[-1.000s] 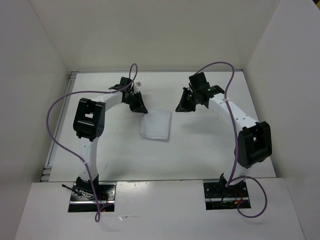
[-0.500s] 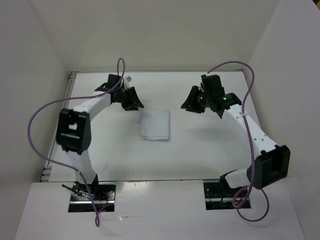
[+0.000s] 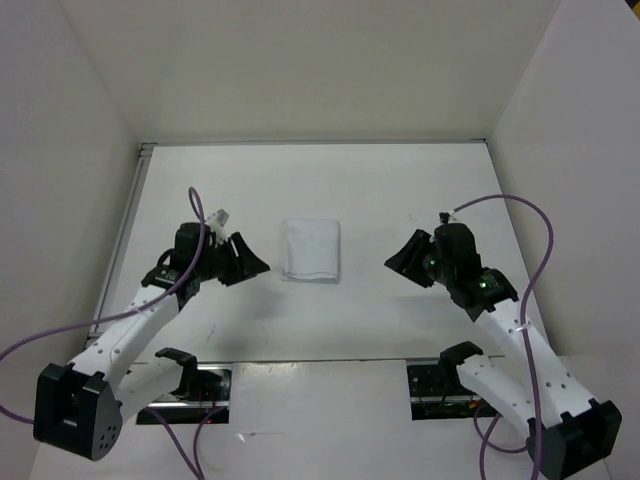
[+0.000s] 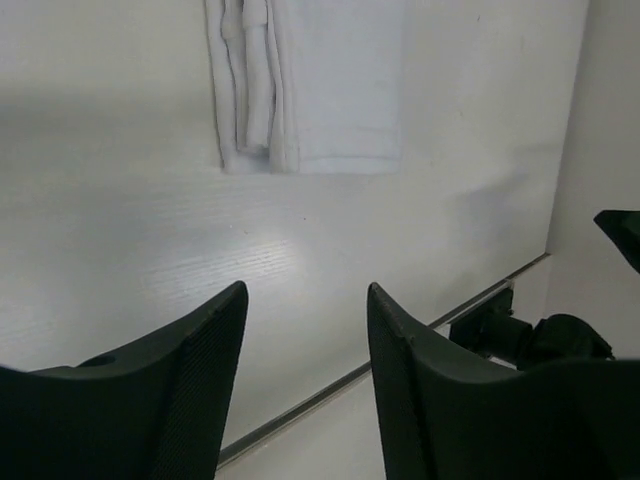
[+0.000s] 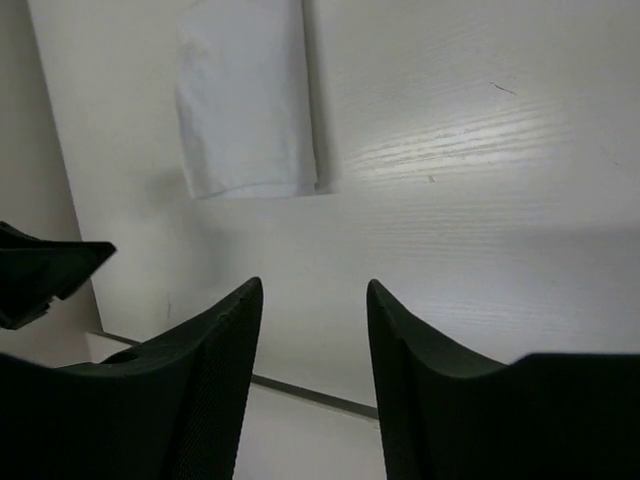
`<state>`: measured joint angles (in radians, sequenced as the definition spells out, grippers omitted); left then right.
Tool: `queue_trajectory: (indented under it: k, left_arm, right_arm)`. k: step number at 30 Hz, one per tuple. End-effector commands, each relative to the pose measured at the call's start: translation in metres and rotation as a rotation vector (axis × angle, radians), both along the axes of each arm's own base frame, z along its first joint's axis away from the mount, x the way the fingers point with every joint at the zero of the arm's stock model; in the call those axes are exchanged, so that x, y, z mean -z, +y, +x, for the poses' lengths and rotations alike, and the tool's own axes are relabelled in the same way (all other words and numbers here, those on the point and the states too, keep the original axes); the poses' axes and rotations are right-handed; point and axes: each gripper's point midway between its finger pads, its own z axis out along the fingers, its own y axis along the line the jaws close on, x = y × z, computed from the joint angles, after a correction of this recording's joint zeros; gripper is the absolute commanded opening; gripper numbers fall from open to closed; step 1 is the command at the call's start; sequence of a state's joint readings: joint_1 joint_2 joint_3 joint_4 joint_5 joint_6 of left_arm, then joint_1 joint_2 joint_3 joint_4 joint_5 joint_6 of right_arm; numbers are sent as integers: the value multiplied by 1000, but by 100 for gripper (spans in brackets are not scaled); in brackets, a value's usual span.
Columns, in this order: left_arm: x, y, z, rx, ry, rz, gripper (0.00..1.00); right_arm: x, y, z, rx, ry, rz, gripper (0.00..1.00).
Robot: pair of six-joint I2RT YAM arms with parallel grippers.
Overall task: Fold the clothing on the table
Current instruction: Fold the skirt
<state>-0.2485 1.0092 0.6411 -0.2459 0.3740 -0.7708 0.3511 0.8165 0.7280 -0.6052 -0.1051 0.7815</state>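
The clothing (image 3: 311, 249) lies folded (a small neat rectangle) on the table (image 3: 400, 190). The left gripper (image 3: 246, 263) and right gripper (image 3: 401, 262) flank it, jaws apart, empty.

Plain white walls (image 3: 300, 70) stand on three sides, possibly board panels.

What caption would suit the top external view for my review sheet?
Folded clothing lies on the table between the open left hand and open right hand, neither touching it.
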Motion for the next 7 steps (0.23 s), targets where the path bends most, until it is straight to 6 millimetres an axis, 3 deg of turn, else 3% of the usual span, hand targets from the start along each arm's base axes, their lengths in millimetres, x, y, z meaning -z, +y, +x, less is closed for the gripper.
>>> queue_trajectory:
  k: [1,7]
  left_arm:
    - [-26,-7,1,-55,-81,-133,60]
    - [-14,-12,2,-50,-25,-121,61]
  right_arm:
    - [-35,8,14,26,-140,88,53]
    - [-21,20,28,-59,-99,41,54]
